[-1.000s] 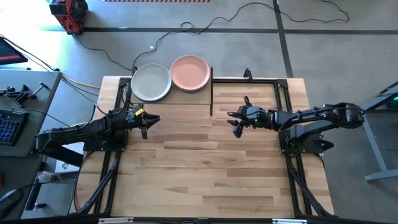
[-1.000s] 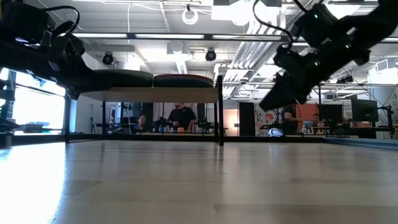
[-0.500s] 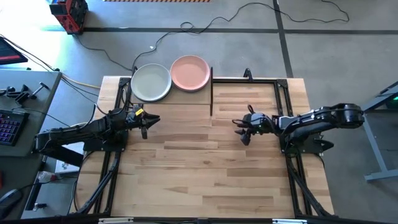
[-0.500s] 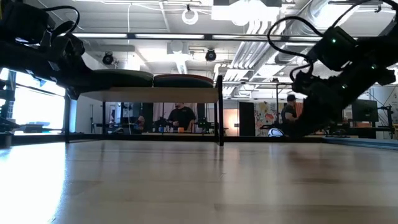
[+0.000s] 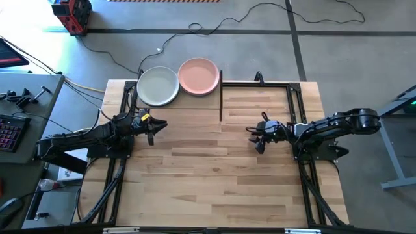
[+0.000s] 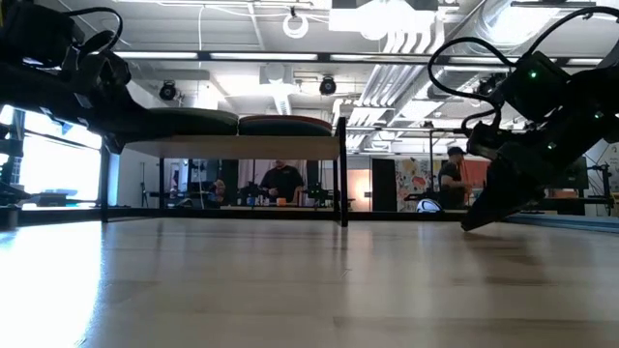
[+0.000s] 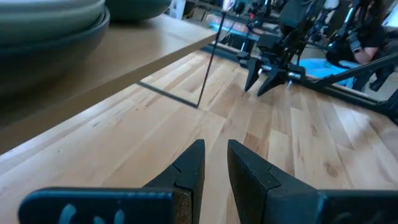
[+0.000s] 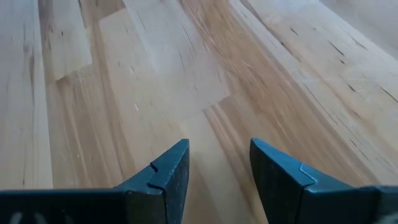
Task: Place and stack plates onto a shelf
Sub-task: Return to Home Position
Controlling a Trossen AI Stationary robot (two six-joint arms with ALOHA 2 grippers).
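Observation:
Two stacks of plates rest on the shelf [image 5: 208, 97] at the table's far left: a pale cream-green plate [image 5: 158, 86] tops one and a pink plate [image 5: 198, 75] the other. The low view shows the wood board [image 6: 232, 147] raised on black rods, with both stacks [image 6: 285, 124] on it. My left gripper [image 5: 153, 130] waits near the shelf's left end, its fingers [image 7: 215, 146] a little apart with nothing between them. My right gripper [image 5: 255, 138] hangs low over the bare table to the right of the shelf, open and empty [image 8: 219, 146].
The shelf's black corner rod [image 7: 208, 62] stands between the two grippers. Black frame rails [image 5: 296, 97] run along the table's left and right edges. Bare slatted tabletop [image 5: 208, 182] fills the middle and near side. People show in the room beyond the table [image 6: 282, 182].
My right gripper has drawn back toward the table's right edge and sunk close to the tabletop, tipping further downward. It has stayed open and empty. The plates and shelf have not moved.

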